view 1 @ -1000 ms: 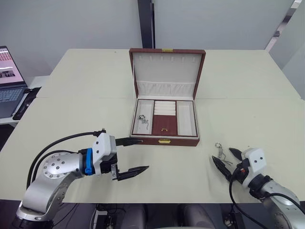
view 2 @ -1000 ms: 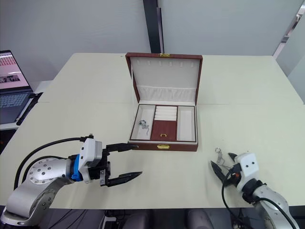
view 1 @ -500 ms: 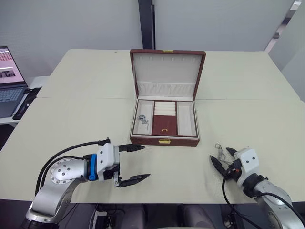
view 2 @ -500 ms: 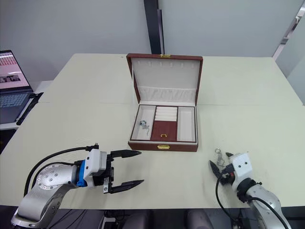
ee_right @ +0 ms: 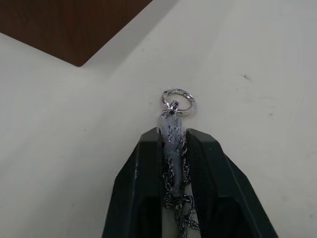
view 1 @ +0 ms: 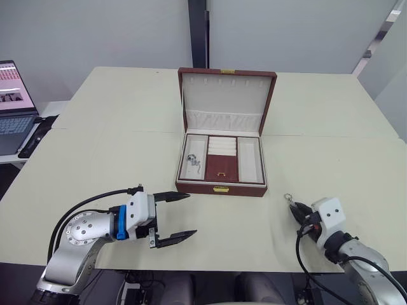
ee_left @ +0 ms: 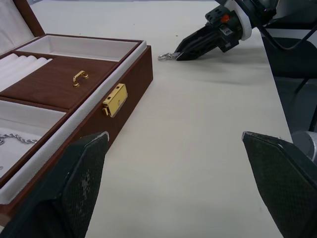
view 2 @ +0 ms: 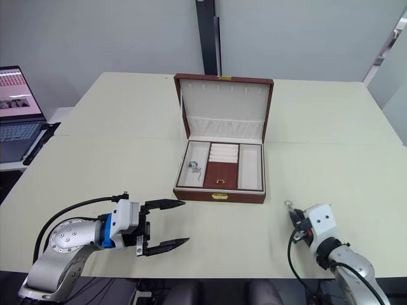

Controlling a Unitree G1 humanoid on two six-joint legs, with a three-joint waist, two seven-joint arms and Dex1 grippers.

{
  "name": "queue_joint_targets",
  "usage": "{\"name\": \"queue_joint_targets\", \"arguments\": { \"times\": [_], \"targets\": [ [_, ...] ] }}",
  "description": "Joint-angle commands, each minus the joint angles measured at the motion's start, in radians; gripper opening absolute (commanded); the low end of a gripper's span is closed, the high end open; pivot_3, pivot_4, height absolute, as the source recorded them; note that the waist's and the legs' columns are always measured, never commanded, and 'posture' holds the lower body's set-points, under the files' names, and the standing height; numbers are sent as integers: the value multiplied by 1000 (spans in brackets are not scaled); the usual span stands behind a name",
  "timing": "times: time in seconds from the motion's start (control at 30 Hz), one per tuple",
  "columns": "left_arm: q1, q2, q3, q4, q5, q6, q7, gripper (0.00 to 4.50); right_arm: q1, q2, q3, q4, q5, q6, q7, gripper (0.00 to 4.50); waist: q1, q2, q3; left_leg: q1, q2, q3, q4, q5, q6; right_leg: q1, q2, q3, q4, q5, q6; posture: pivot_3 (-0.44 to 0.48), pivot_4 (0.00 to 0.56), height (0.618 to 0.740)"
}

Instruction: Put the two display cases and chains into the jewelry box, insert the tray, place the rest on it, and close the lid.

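Note:
The jewelry box (view 1: 220, 189) stands open mid-table, its lid (view 1: 229, 101) upright. The tray (view 1: 248, 160) sits inside it, with the dark red flap (view 1: 221, 167) in the middle and one chain (view 1: 193, 160) in its left compartment. To the right of the box, my right gripper (view 1: 296, 210) rests low on the table, shut on another chain (ee_right: 173, 126) whose ring (ee_right: 177, 100) pokes out past the fingertips. My left gripper (view 1: 191, 215) hovers open and empty in front of the box's left corner. The display cases are out of view.
A laptop (view 1: 11, 95) sits on a side surface at the far left. The cream table (view 1: 114, 152) stretches wide on both sides of the box. The box's gold clasp (ee_left: 115, 99) faces my left gripper.
My right gripper has closed on the chain lying by the box. The left gripper has moved only a little, still open.

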Motion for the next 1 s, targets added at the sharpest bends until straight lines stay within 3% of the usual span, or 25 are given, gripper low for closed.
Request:
{"name": "queue_joint_targets", "arguments": {
  "times": [0.03,0.33,0.53,1.0],
  "targets": [
    [-12,-8,6,-12,-6,-20,-1,4500,15,-3,-13,44,1,36,-3,203,0,0,0,0,0,0,0,0,0,0,0,0,0,0,0,0,150,740],
    [-59,-16,7,-65,-42,58,41,4500,-34,-8,-78,11,92,-29,60,203,1,1,1,0,0,0,0,0,0,0,0,0,0,0,0,0,150,740],
    [-66,-12,39,-119,-79,141,102,4500,-117,-58,-106,-54,189,35,116,203,-4,6,4,-1,0,0,0,0,0,-1,0,0,0,0,0,0,150,740],
    [109,-36,169,-266,-114,228,263,4500,-461,-77,-25,-160,361,321,63,203,-2,8,6,-2,0,0,-1,0,0,-2,0,0,0,0,0,0,150,740]
  ]
}}
